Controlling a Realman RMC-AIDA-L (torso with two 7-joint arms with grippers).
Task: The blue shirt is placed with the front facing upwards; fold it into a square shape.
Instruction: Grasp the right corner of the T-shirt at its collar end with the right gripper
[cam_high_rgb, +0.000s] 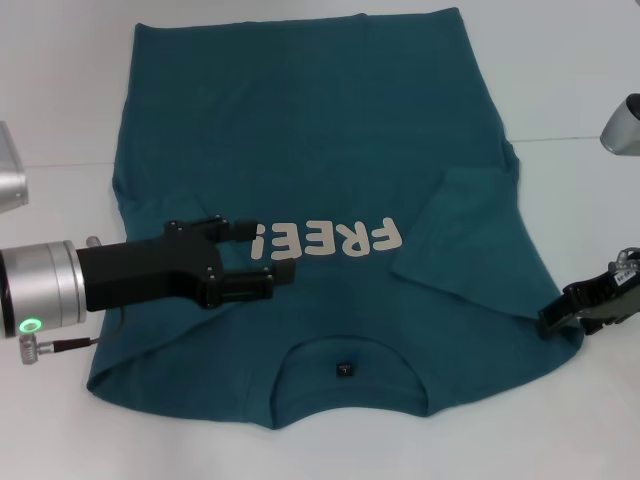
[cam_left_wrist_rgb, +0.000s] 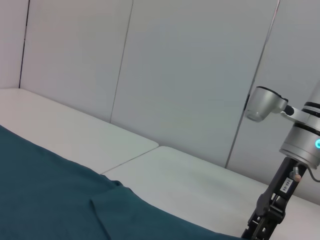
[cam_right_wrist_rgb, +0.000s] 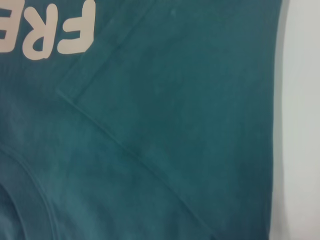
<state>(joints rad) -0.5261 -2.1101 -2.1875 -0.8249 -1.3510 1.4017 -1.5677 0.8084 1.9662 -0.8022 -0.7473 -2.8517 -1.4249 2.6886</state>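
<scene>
The blue shirt (cam_high_rgb: 300, 130) lies flat on the white table with its collar toward me and the small black neck label (cam_high_rgb: 344, 369) showing. Its white "FREE!" lettering (cam_high_rgb: 335, 240) faces up. On the right, one sleeve (cam_high_rgb: 465, 235) is folded inward over the body. My left gripper (cam_high_rgb: 275, 250) hovers open over the chest, beside the end of the lettering, with nothing between its fingers. At the shirt's right shoulder edge sits my right gripper (cam_high_rgb: 560, 316). The right wrist view shows the shirt (cam_right_wrist_rgb: 190, 100) and the fold line close up. The left wrist view shows the shirt (cam_left_wrist_rgb: 45, 200) and my right arm (cam_left_wrist_rgb: 280, 195).
The white table (cam_high_rgb: 580, 80) extends around the shirt, with a seam line crossing it at the right. Pale wall panels (cam_left_wrist_rgb: 175, 75) stand behind the table. A strip of bare table (cam_right_wrist_rgb: 300, 125) borders the shirt's edge in the right wrist view.
</scene>
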